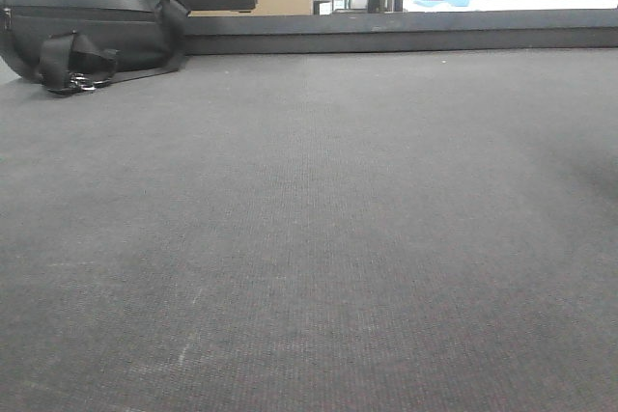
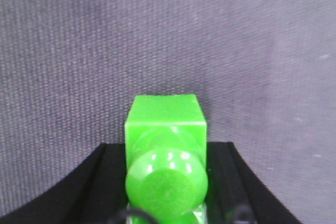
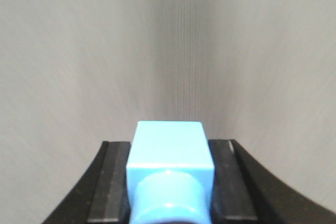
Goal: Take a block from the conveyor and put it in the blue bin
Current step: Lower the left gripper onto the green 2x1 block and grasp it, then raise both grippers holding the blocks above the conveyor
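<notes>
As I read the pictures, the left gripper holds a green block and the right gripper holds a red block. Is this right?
Not fully. The right gripper holds a blue block, not a red one; the right wrist-mounted view shows it. The left gripper does hold a green block.

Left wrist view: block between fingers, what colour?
Bright green plastic block, glossy; left wrist view shows it best.

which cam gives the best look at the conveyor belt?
Exterior front-facing: the conveyor fills the frame, with its far edge rail and a black bag at far left. Left wrist shows only close weave behind the green block in the jaws; right wrist shows a pale, blurred patch behind the blue block.
</notes>
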`<state>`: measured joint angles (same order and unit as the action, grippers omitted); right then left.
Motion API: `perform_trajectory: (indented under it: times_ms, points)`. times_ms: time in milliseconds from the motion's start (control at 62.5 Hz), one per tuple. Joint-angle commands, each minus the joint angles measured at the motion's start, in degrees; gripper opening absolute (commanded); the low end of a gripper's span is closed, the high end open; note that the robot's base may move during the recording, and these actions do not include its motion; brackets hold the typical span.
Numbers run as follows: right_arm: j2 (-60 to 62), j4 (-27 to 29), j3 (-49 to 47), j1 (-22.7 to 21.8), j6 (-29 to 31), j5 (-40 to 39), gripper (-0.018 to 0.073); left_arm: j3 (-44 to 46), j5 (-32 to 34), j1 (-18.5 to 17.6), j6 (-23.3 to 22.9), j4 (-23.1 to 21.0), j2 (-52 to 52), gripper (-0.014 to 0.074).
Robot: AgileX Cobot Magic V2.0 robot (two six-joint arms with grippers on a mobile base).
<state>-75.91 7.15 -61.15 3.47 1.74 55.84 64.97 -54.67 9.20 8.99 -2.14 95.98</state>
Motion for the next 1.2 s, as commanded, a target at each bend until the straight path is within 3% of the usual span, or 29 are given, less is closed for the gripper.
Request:
perform_trajectory:
  times_ms: [0,176,304,544,656,752,927,1183]
  points:
    - [2.52,0.51,-0.59,-0.35,0.23,-2.58,-0.0162,0.85,0.43,-0.25,-0.10,-1.86,-3.48,-0.0111]
    - [4.54,2.73,-0.59,-0.35,0.23,-4.19,-0.0162,0.97,4.10,-1.61,-0.10,-8.91,-12.53,-0.0111]
    - [5.85,4.05,-0.47,-0.07,0.23,-7.46,-0.0162,0.97,11.42,-6.04,-0.70,-9.03,-19.74,-0.0111]
    - [12.27,4.05,6.52,2.31,1.26,-24.14,-0.0162,-1.00,24.93,-10.73,-2.13,-8.26,-30.01,-0.0111]
    - [15.91,4.05,11.70,2.32,1.26,-32.51,-0.0162,-5.97,35.06,-10.73,-2.13,-7.61,-34.50,-0.0111]
    - [18.81,4.05,15.23,2.32,1.26,-37.19,-0.0162,-10.55,39.35,-10.73,-2.13,-7.61,-37.68,-0.0111]
    - [23.39,3.94,20.39,2.32,1.26,-39.61,-0.0162,-19.70,42.52,-10.42,-2.13,-7.61,-43.48,-0.0111]
    - [34.99,3.09,22.68,2.32,1.26,-39.47,-0.0162,-28.90,42.55,-7.12,-2.13,-7.61,-52.39,-0.0111]
